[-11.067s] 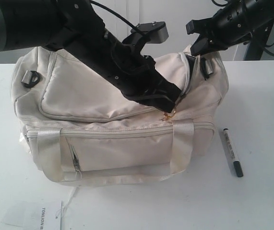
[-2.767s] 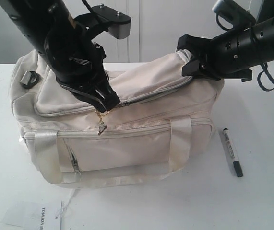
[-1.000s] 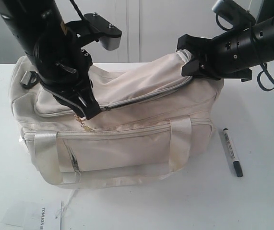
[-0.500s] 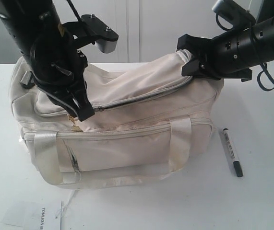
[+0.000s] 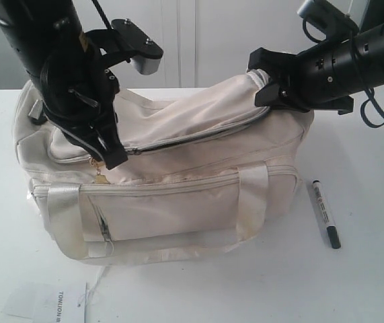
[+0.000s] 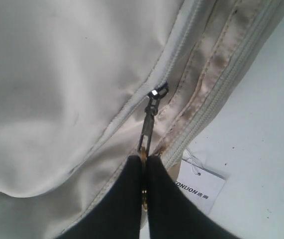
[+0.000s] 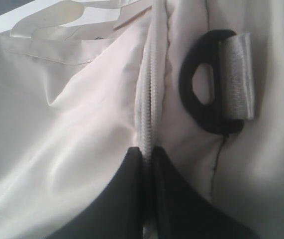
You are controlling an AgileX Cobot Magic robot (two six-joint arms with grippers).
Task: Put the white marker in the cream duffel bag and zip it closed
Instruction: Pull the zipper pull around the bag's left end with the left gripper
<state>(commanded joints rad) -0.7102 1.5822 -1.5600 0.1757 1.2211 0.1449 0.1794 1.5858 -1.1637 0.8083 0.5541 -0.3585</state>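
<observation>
Left tool (image 6: 144, 160) pinching zip pull (image 6: 148, 113), right tool (image 7: 147, 150) clamping duffel bag (image 5: 178, 205), TONLION tag (image 5: 49, 301)

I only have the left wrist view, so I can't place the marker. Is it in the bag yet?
Observer: No. The white marker lies on the table, to the right of the cream duffel bag in the exterior view.
Operator: What is the right arm doing?
Observer: The right fingers are shut on the zip seam at the bag's right end, beside a black strap ring.
</observation>
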